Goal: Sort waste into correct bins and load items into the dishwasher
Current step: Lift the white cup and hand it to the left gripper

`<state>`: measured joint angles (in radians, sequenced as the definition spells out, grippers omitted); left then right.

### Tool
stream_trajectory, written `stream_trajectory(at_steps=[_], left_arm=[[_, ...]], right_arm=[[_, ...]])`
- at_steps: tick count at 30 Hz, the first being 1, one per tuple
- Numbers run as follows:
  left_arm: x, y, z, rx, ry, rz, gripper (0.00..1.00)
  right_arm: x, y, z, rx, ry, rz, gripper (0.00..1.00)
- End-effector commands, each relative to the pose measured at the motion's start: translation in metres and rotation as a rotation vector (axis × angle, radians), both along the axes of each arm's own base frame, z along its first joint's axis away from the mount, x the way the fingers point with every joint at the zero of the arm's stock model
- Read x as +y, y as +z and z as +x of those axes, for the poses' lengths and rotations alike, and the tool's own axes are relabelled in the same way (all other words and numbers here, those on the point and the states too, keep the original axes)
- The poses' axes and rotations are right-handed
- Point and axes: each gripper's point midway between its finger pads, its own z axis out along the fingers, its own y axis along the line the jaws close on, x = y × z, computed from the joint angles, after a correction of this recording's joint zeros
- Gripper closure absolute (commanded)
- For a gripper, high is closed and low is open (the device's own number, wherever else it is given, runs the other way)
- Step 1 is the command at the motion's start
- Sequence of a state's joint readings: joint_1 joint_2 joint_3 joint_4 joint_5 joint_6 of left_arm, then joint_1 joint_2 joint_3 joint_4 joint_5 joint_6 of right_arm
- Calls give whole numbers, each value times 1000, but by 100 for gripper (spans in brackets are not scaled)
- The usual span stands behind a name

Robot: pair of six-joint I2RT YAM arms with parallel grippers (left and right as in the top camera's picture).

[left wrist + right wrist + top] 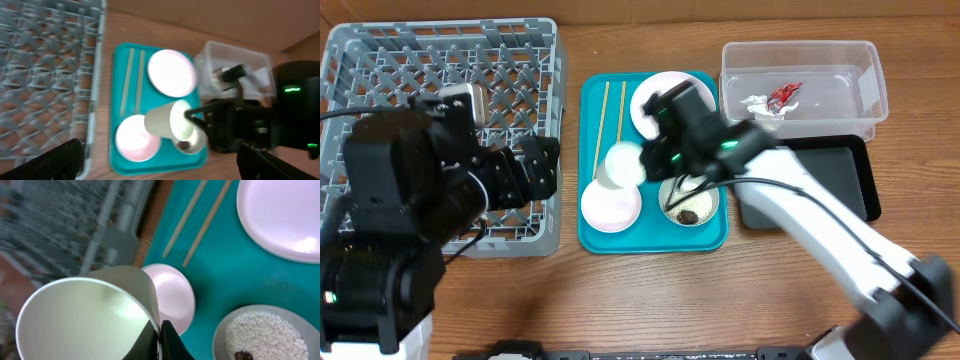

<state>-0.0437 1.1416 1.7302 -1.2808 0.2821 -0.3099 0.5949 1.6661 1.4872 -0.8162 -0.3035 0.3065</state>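
My right gripper (655,160) is shut on the rim of the small white cup (623,165), which hangs tilted above the teal tray (710,235). In the right wrist view its fingers (170,342) pinch the cup (85,315) wall. On the tray lie the white plate (655,100), two chopsticks (610,120), a pinkish bowl (611,205) and a bowl of rice with a brown lump (690,205). My left gripper (535,170) stands open at the right edge of the grey dish rack (380,80), holding nothing.
The clear tub (840,60) at the back right holds a red wrapper (785,95) and a white paper scrap (757,103). A black tray (830,175) lies in front of it, partly under my right arm. Bare wooden table runs along the front.
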Motion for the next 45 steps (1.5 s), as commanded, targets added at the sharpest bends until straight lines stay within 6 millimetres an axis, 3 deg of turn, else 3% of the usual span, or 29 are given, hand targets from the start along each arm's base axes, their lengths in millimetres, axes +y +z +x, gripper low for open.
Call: stream_trajectory(at_steps=[1, 6, 12, 17, 28, 42, 43, 45], left_arm=[[-28, 14, -2, -27, -196, -160, 0], [-59, 46, -8, -109, -533, -426, 0], [-77, 60, -13, -141, -786, -623, 0], [-87, 63, -17, -134, -894, -735, 0], [-127, 55, -38, -59, -1031, -716, 4], [-135, 54, -45, -45, -1064, -714, 32], [-135, 53, -44, -44, -1061, -709, 32], [-135, 48, -40, -35, -1038, -680, 35]], right_arm=[[-9, 80, -7, -79, 112, 252, 96], [-34, 162, -28, -135, 357, 627, 96], [-43, 209, -67, -162, 661, 856, 96], [-36, 216, -71, -145, 682, 867, 96], [-11, 214, -55, -184, 566, 804, 96], [-9, 222, -47, -213, 532, 807, 96], [-9, 222, -47, -212, 532, 807, 96], [-9, 222, -47, -212, 532, 807, 77]])
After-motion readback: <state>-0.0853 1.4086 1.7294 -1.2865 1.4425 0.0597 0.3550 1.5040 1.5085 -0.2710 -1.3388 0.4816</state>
